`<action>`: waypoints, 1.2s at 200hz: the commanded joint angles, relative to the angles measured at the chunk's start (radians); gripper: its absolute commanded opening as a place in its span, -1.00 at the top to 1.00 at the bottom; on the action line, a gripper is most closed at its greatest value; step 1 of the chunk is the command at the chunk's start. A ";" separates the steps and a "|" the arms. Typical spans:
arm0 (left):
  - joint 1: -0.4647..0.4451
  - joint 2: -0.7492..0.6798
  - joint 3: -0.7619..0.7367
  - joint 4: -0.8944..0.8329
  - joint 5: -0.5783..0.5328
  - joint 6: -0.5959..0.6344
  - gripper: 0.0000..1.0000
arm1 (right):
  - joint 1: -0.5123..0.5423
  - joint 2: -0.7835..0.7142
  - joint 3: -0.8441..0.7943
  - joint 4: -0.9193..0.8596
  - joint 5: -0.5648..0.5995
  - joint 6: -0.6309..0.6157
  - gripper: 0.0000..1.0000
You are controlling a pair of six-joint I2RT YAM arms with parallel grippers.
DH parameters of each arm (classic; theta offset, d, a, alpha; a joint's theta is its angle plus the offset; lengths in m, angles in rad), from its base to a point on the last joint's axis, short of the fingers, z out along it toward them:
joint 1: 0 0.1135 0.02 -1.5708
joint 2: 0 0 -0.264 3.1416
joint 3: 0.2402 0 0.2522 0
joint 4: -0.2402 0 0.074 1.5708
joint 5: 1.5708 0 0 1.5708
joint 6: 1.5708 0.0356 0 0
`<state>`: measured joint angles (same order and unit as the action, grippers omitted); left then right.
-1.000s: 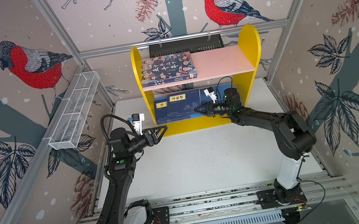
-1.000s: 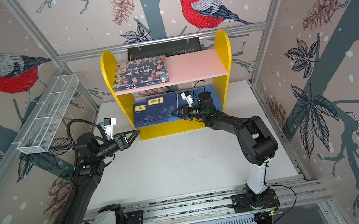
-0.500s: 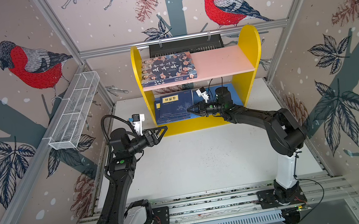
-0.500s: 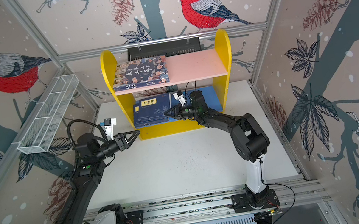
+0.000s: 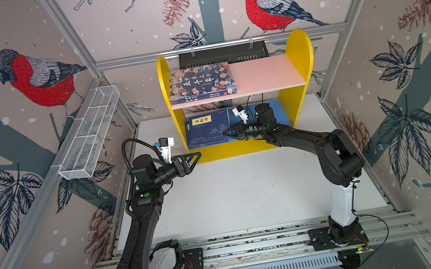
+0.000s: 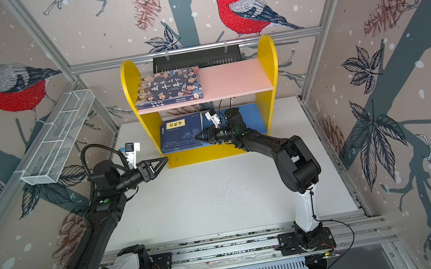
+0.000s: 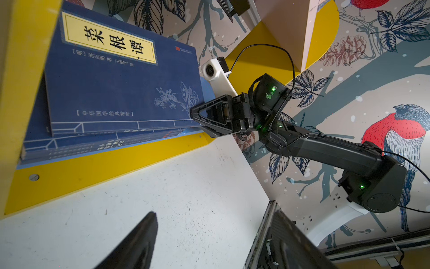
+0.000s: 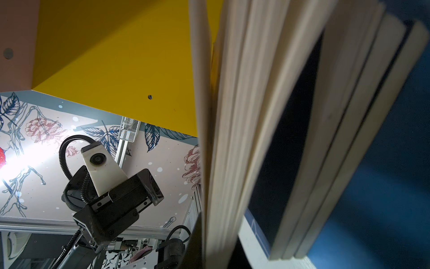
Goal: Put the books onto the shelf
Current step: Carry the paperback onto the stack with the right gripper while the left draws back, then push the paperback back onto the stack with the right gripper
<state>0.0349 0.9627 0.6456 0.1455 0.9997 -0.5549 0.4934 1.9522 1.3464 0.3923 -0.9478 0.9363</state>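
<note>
**Five books on the shelf, right claw at the navy stack**

The shelf (image 5: 297,50) stands at 12 o'clock on the white surface (image 5: 246,194). In both top views no book lies loose on that surface. One thick illustrated book (image 5: 200,82) lies flat at the 9 o'clock end of the pink upper board (image 5: 266,75). The navy books (image 5: 207,127) are stacked flat at the 9 o'clock end of the blue lower board (image 5: 280,108). By their page edges in the right wrist view I count four, the top one sitting askew. The right claw (image 5: 224,134) has its tips at the stack's 3 o'clock edge. I cannot tell whether it pinches the top book or has let go. The left claw (image 5: 197,156) hovers spread and empty off the shelf's 7 o'clock corner. Little seems left beyond freeing the right claw and squaring the stack
</note>
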 commanded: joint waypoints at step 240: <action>0.001 -0.015 -0.018 -0.002 -0.011 0.035 -0.56 | 0.021 -0.059 0.109 -0.358 0.347 -0.255 0.73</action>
<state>0.0349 0.9504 0.6247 0.1452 0.9985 -0.5495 0.5060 1.8862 1.4399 0.0433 -0.6319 0.7139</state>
